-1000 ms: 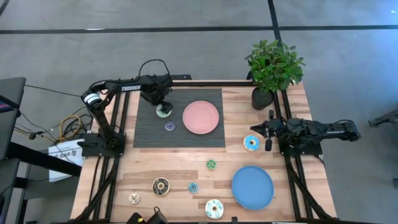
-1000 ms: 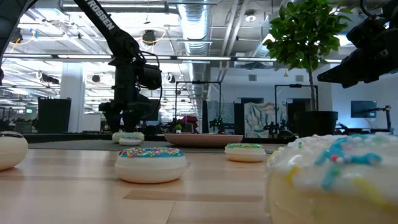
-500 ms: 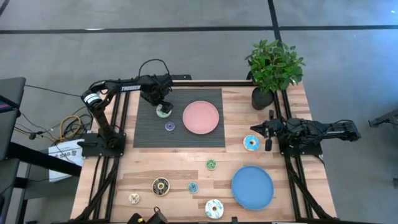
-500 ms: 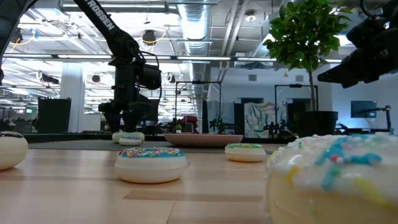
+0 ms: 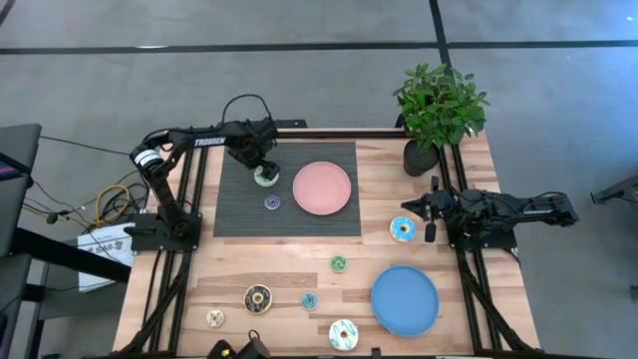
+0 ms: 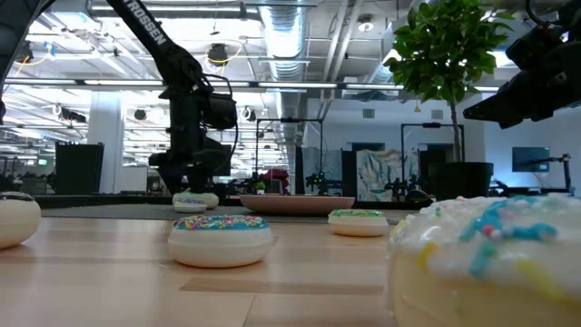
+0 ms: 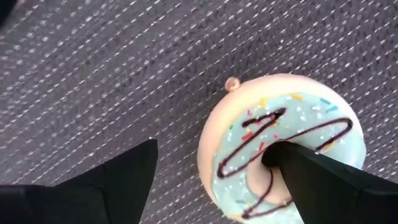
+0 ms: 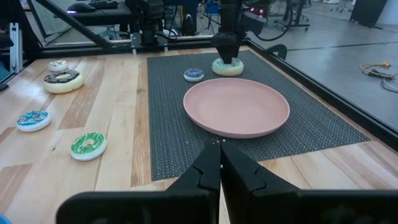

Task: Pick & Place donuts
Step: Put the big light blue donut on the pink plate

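Note:
My left gripper (image 5: 261, 165) (image 7: 211, 152) is open and points down over a mint-iced donut with a chocolate drizzle (image 5: 265, 177) (image 6: 194, 201) (image 7: 280, 137). That donut lies flat on the dark mat (image 5: 239, 214), left of the pink plate (image 5: 322, 187). A small purple donut (image 5: 272, 202) lies on the mat too. Other donuts lie on the wood: blue-white (image 5: 403, 229), green (image 5: 339, 263), chocolate (image 5: 258, 297), small blue (image 5: 310, 300), cream (image 5: 215, 318) and a large white one (image 5: 343, 334). My right gripper (image 5: 431, 217) (image 8: 219, 163) is shut and waits above the table's right side. My left gripper comes from above, pointing down. One finger (image 7: 323, 180) stands inside the donut's hole (image 7: 264, 155). The other finger (image 7: 130, 174) stands outside on the mat, with a gap to the donut's outer rim (image 7: 208, 149). The donut lies flat on the mat.
A blue plate (image 5: 405, 300) sits near the table's near right corner. A potted plant (image 5: 439, 110) stands at the far right corner. Black frame rails run along both sides of the table. Bare wood shows between the mat and the near donuts.
My left gripper has shifted a little toward the pink plate, and the mint-iced donut has slid along the mat with it.

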Controlling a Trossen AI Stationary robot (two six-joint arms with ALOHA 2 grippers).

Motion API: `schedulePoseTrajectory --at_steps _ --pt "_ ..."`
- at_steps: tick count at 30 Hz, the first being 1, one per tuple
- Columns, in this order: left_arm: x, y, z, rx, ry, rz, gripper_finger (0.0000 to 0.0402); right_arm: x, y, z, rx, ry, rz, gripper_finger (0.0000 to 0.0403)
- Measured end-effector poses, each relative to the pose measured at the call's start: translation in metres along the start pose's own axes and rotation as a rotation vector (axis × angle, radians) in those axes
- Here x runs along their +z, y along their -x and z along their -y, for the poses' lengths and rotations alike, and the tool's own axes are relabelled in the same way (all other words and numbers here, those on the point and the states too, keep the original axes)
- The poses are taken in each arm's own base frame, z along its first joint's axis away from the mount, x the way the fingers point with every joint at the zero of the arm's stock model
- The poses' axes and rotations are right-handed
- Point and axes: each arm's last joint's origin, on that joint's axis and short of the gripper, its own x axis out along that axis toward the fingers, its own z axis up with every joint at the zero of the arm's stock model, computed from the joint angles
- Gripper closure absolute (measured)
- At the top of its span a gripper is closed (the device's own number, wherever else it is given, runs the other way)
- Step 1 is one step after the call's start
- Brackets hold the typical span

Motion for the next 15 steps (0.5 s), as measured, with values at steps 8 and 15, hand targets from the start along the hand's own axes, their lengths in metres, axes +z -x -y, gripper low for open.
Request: schedulePoseTrajectory --at_steps 8,15 --pt "-0.0046 -0.0044 -0.0005 -0.009 0.009 -0.014 0.0079 0.0 0.0 0.0 0.0 0.0 0.0 0.0402" --pt "-0.0059 -0.0059 -0.0005 -0.008 0.02 -0.014 0.0086 0.0 0.0 0.0 0.0 0.0 0.0 0.0402"
